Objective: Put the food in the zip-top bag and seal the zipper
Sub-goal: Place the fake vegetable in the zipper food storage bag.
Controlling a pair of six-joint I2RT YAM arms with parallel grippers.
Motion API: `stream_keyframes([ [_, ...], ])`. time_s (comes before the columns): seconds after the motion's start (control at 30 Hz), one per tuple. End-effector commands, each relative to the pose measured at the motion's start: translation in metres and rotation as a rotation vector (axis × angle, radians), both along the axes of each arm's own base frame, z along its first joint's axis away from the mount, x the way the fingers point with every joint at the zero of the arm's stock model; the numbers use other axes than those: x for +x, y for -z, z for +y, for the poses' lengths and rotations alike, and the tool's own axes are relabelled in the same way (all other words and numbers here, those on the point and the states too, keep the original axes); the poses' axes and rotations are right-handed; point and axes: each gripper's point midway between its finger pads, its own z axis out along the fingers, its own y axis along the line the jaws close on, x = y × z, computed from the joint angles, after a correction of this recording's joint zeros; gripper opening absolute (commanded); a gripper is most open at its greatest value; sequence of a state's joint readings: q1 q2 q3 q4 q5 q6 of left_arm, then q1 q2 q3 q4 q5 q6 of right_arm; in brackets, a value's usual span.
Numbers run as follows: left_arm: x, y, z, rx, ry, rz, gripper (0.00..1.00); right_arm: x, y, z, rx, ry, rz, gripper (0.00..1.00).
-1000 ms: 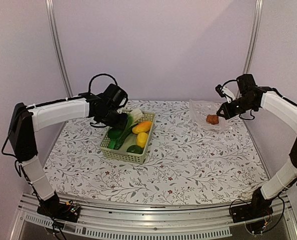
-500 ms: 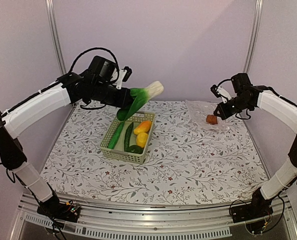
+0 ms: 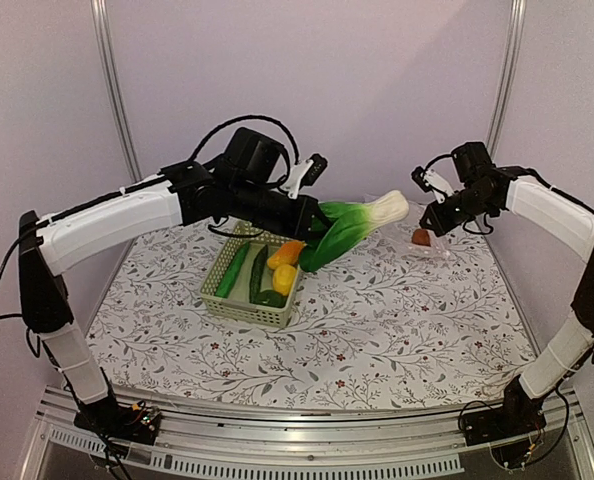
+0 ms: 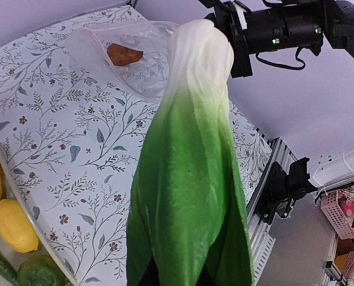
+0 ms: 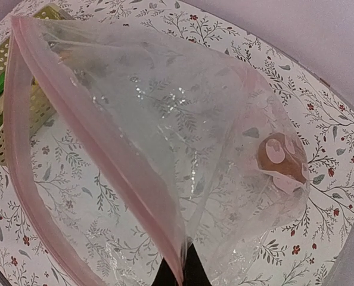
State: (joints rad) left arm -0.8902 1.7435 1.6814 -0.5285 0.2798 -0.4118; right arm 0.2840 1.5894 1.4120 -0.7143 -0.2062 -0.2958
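Observation:
My left gripper (image 3: 312,214) is shut on the leafy end of the bok choy (image 3: 357,226) and holds it in the air, white stem pointing right toward the bag. It fills the left wrist view (image 4: 189,179). My right gripper (image 3: 439,216) is shut on the pinkish zipper edge (image 5: 93,143) of the clear zip-top bag (image 5: 183,119) and holds its mouth up and open. A brown mushroom piece (image 3: 422,237) lies inside the bag (image 5: 282,157). The pale green basket (image 3: 220,292) holds an orange pepper (image 3: 286,252), a yellow lemon (image 3: 284,279) and green cucumbers (image 3: 257,272).
The basket stands left of centre on the flowered tablecloth (image 3: 397,330). Metal posts (image 3: 112,90) rise at the back corners. The aluminium rail (image 3: 307,440) runs along the near edge.
My left arm has carried the bok choy up out of the basket and to the right, toward the bag. My right gripper has kept hold of the bag's edge and barely moved.

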Motion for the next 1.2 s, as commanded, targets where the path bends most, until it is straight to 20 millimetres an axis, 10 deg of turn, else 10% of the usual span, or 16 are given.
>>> stream_keyframes([
  [0.0,-0.009,0.003,-0.033,-0.051,0.057,0.069,0.0,0.005,-0.006,0.005,-0.015,0.003,-0.015,0.0],
  [0.27,0.015,0.051,-0.041,0.004,-0.094,0.27,0.0,-0.001,-0.009,0.007,-0.092,0.005,-0.056,0.0],
  [0.57,0.053,0.054,-0.067,-0.164,-0.183,0.454,0.01,-0.016,-0.014,0.019,-0.132,-0.045,-0.088,0.0],
  [0.9,0.107,0.003,-0.087,-0.569,-0.231,0.542,0.58,-0.034,-0.027,0.046,0.025,-0.132,0.007,0.0],
  [0.97,0.111,-0.016,-0.088,-0.649,-0.202,0.525,0.97,-0.033,-0.028,0.047,0.03,-0.129,0.01,0.0],
  [1.17,0.106,-0.045,-0.078,-0.656,-0.166,0.385,1.0,-0.024,-0.033,0.038,0.088,-0.102,0.029,0.0],
])
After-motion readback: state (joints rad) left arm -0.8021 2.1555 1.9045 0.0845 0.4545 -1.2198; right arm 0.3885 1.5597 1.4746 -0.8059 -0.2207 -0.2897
